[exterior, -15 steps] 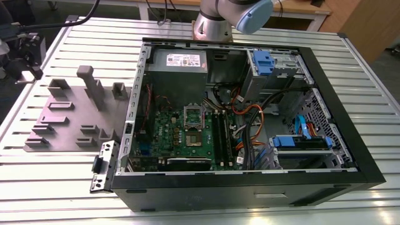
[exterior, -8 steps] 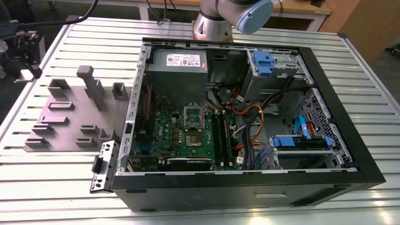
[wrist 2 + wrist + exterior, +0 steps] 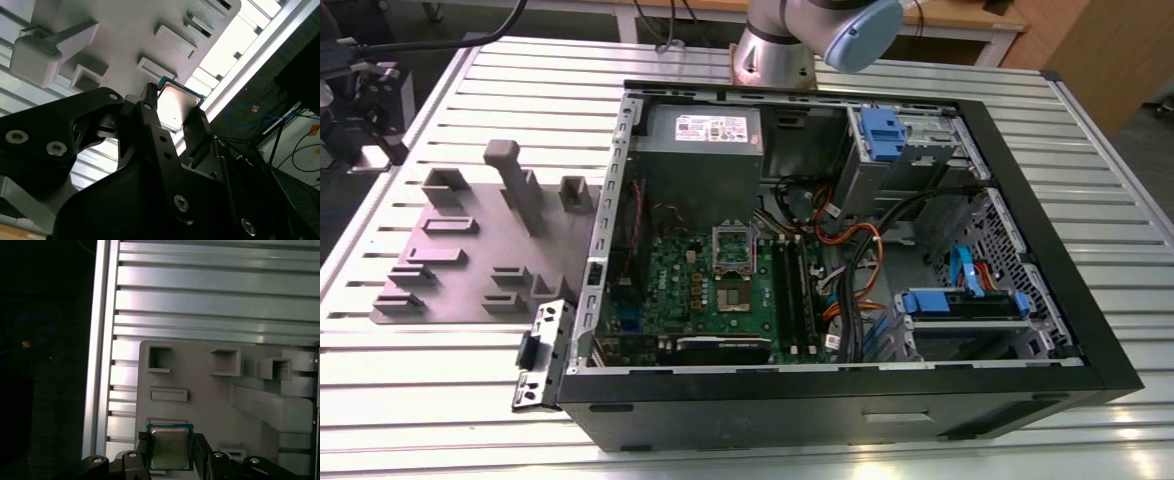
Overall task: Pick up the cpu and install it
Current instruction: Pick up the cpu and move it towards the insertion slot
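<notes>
- Clamping the small square silver-topped cpu [image 3: 170,447] by two opposite edges, the black hand [image 3: 171,454] holds it over the grey slotted plastic plate [image 3: 210,400].
- Its metal top faces both wrist views.
- In the exterior view, the silver-and-blue arm [image 3: 814,40] rises beyond the open black computer case [image 3: 1014,290].

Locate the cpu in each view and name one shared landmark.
Second wrist view: cpu clamped in the end effector, in front of the grey fixture plate.
First wrist view: cpu clamped likewise, that plate behind.
Exterior view: shared landmark, the plate, at the exterior view's left.
</notes>
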`<state>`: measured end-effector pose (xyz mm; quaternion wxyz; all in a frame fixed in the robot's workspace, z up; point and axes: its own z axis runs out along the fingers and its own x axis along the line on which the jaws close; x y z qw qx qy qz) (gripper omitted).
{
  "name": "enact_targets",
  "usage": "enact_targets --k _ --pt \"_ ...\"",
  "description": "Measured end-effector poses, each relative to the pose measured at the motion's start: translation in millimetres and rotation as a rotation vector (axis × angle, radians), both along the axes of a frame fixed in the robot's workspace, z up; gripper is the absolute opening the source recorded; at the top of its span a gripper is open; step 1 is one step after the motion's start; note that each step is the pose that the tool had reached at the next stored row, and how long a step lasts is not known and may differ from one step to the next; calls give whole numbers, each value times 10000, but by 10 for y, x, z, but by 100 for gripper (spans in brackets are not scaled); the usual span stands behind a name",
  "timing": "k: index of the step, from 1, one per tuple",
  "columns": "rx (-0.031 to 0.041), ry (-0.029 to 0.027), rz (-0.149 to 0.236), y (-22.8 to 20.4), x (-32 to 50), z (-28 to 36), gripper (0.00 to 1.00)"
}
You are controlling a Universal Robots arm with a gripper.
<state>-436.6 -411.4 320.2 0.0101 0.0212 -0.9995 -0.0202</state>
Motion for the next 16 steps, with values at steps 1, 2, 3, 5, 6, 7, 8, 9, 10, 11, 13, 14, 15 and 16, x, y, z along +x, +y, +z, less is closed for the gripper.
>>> enact_targets --k 1,2,3,5,6,7,8,9,10,11,13,14,15,16 --pt "0 0 0 0 0 4 45" --pt "0 0 0 0 0 8 45" --pt "1 -1 0 0 0 11 45" --pt "0 0 0 0 0 19 45" --pt "0 0 0 0 0 24 45" --pt "0 1 0 0 0 28 45" --pt "0 0 0 0 0 32 45" --pt "0 -1 0 0 0 35 45" --pt "1 -1 0 0 0 38 45" --pt "1 -2 0 0 0 41 45" --pt "0 -1 0 0 0 46 45" --pt "1 -1 0 0 0 48 45" --pt "1 -1 0 0 0 50 45" --pt "0 -1 0 0 0 52 45"
